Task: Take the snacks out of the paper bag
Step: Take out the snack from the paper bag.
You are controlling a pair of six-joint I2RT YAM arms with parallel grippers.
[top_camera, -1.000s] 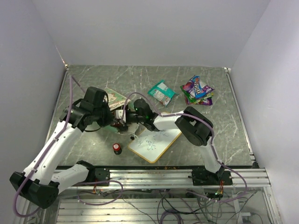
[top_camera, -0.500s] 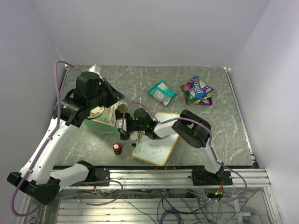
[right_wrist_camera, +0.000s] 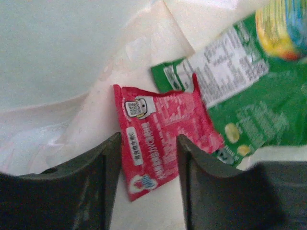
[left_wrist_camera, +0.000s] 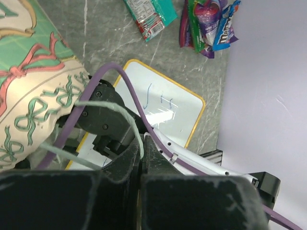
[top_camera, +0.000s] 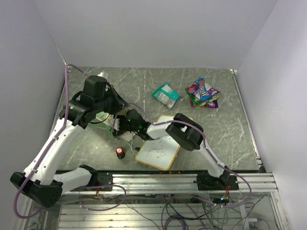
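The paper bag (left_wrist_camera: 29,96), green with a red ribbon pattern, hangs tilted from its white string handle (left_wrist_camera: 129,120). My left gripper (left_wrist_camera: 141,143) is shut on that string. In the top view the bag (top_camera: 101,116) is mostly hidden under the left arm. My right gripper (right_wrist_camera: 147,143) reaches inside the bag's cream interior, jaws open and close on either side of a small pink-red snack packet (right_wrist_camera: 158,134). A green snack packet (right_wrist_camera: 240,110) lies partly under it. On the table lie a green-and-white packet (top_camera: 166,95) and a pile of multicoloured packets (top_camera: 203,93).
A wood-framed whiteboard (top_camera: 160,148) lies under the right arm near the front edge. A small black cylinder with a red cap (top_camera: 120,152) stands left of it. The right arm stretches leftward across the table's middle.
The left arm has raised and tilted the bag by its string. The right gripper has pushed further left into the bag's mouth and its jaws have narrowed around the pink-red packet. The whiteboard shifted slightly.
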